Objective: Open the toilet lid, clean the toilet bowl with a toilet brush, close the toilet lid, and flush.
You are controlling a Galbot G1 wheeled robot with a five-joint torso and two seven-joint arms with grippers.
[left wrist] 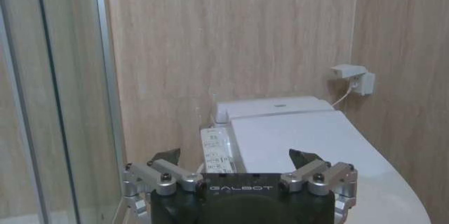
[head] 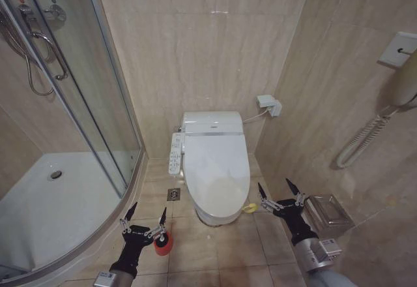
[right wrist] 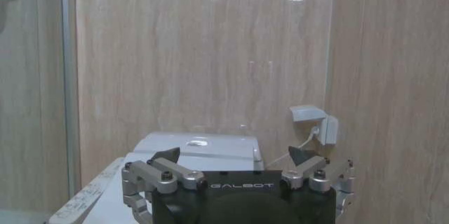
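The toilet lid point(head: 216, 163) lies shut over the white toilet bowl point(head: 212, 216), glossy and oval, with a yellow-green loop point(head: 249, 207) at its front right edge. A white button panel point(head: 175, 153) runs along the bowl's left side. My left gripper point(head: 148, 209) is open, low at the left of the bowl, right over a small red cup holder point(head: 163, 244). The toilet brush is hidden behind that gripper. My right gripper point(head: 274, 184) is open beside the loop, touching nothing. Both wrist views look over open fingers at the lid point(left wrist: 316, 140) and the toilet's back point(right wrist: 200, 145).
A curved glass shower door and white shower tray point(head: 58, 202) fill the left. A floor drain point(head: 173, 194) lies left of the bowl. On the right wall hang a metal box point(head: 329, 212) and a coiled cord point(head: 361, 140). A wall socket point(head: 268, 104) sits behind the toilet.
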